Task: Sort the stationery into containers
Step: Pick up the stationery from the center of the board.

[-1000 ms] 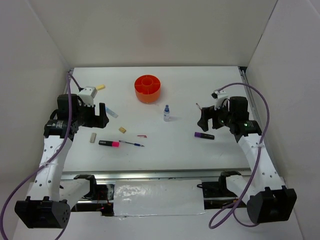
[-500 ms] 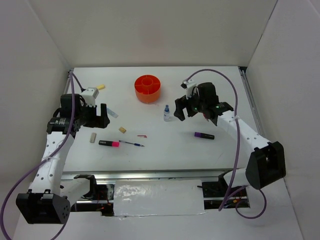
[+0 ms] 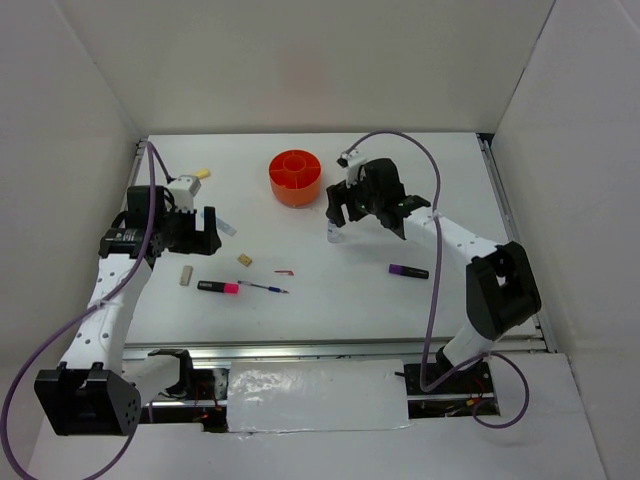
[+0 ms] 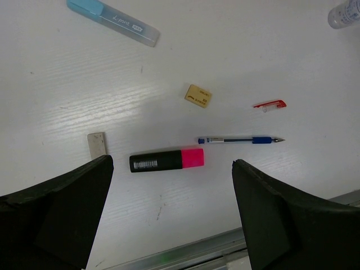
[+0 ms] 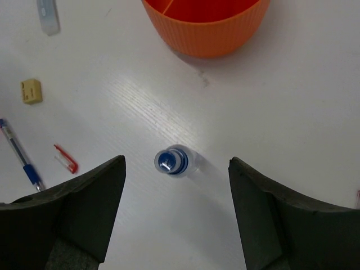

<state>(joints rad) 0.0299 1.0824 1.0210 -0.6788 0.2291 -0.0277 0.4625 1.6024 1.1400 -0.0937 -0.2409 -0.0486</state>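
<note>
Top view: the round orange pot [image 3: 296, 178] stood upright at the far middle of the white bench [image 3: 340, 310]. The right fingers [image 3: 332, 208] hung just beside the pot on its near right, over the blue-capped clear bottle [image 3: 334, 237], which stood upright on the bench. The left fingers [image 3: 206, 243] hung above the left part of the bench, close to the blue strip [image 3: 226, 226]. The yellow stick [image 3: 202, 174] lay far left. Nearer the arms lay the square tan eraser [image 3: 244, 260], the long pale eraser [image 3: 185, 275], the pink-black highlighter [image 3: 218, 287], the blue pen [image 3: 263, 287] and a small red piece [image 3: 285, 271]. The purple-black marker [image 3: 408, 271] lay alone on the right, well apart from the rest. Left wrist view: the left fingers were spread wide and held nothing. The highlighter lay flat on the bench between them, with the long pale eraser to its upper left and the blue pen to its right. The square tan eraser, the red piece and the blue strip lay farther out, none touching another. Right wrist view: the right fingers were spread, one on each side of the bottle, with bare bench showing between each finger and the bottle. The bottle was seen from straight above, cap up. The pot's ribbed wall filled the top edge, apart from the bottle.
</note>
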